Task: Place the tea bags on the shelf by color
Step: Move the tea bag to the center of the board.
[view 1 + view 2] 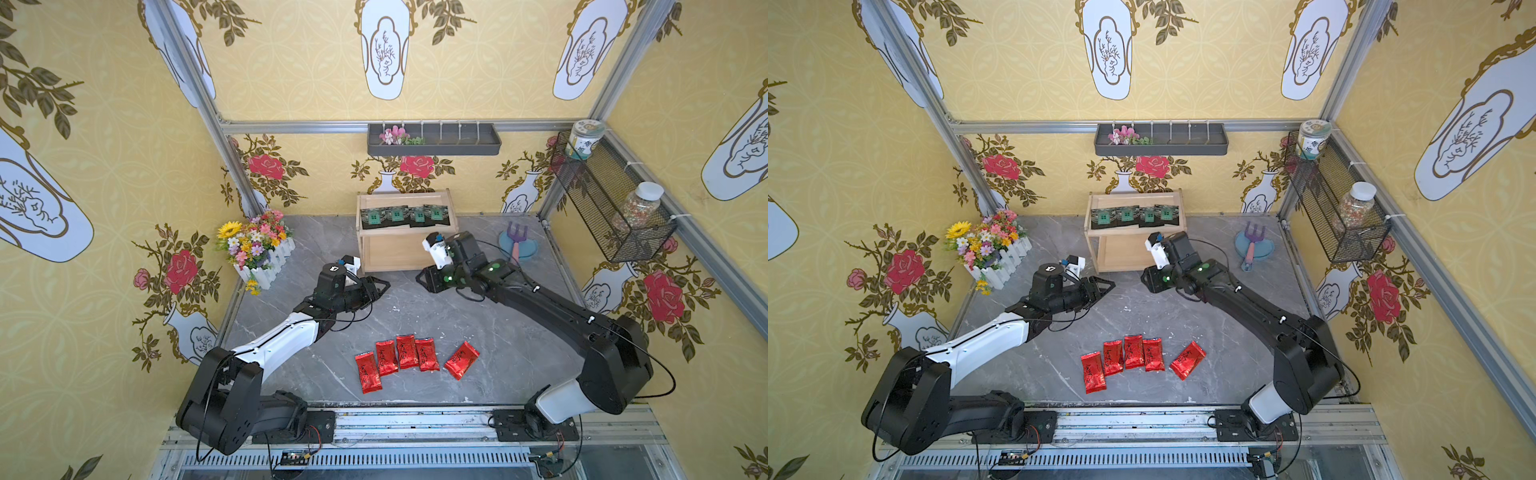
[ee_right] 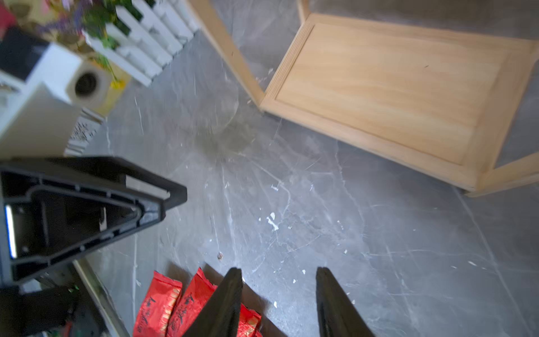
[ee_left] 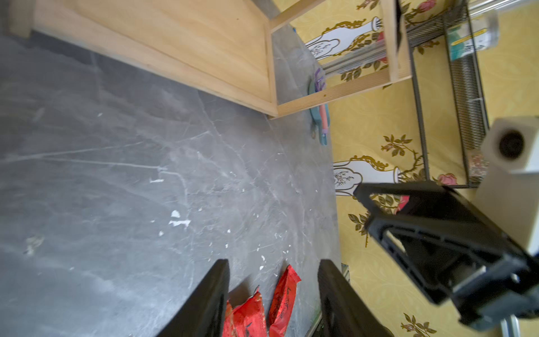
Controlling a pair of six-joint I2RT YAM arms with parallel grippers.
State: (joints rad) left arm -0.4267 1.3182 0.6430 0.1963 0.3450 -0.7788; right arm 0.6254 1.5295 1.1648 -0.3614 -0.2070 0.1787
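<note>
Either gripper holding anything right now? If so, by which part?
Nothing held: left gripper and right gripper both stand open and empty; the five red bags lie on the table.

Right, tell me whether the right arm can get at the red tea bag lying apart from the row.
Probably yes: the right gripper hangs open above the tabletop, and nothing stands between it and the lone red tea bag.

Middle lane's open
Bare table point(image 1: 399, 309) between my left gripper point(image 3: 272, 264) and right gripper point(image 2: 278, 271) runs free to the shelf point(image 1: 405, 253); flower box point(image 1: 266, 266) far left, rake point(image 1: 515, 237) far right.
</note>
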